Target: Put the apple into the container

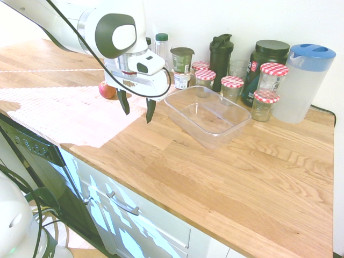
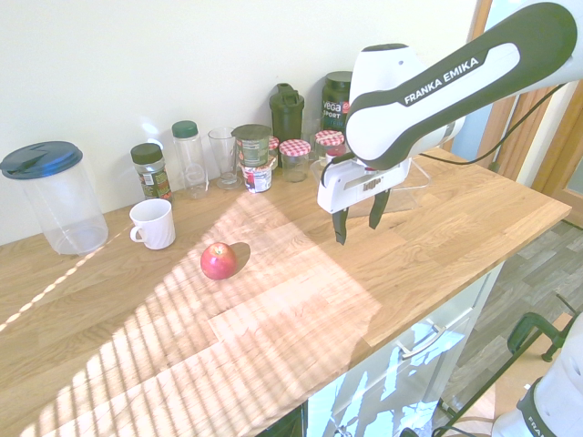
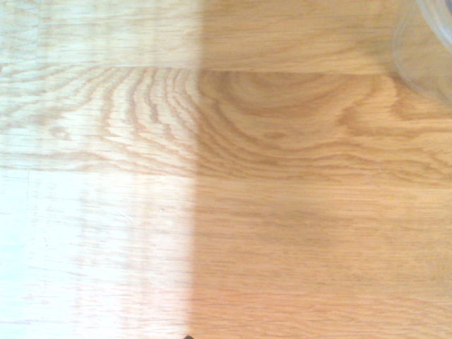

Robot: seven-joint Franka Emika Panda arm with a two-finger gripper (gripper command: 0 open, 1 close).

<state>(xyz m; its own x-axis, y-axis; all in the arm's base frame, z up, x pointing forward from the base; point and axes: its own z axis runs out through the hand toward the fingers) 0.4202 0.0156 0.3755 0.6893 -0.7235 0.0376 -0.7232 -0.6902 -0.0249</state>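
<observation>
On the sunlit bench (image 2: 301, 314), apple (image 2: 219, 261) sits well apart from the hand (image 2: 360, 235), toward the white mug (image 2: 153, 224); container (image 1: 207, 115) lies on the opposite side. Hand released, jaws apart, empty. Judged next: travel away from container, toward apple.

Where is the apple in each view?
First exterior view: apple, left of the gripper, upper left of the picture.
Second exterior view: apple, left of centre, in the sunlight near the white mug.
Wrist view: not in it.
Shared landmark: the clear container, partly hidden in the second.
</observation>
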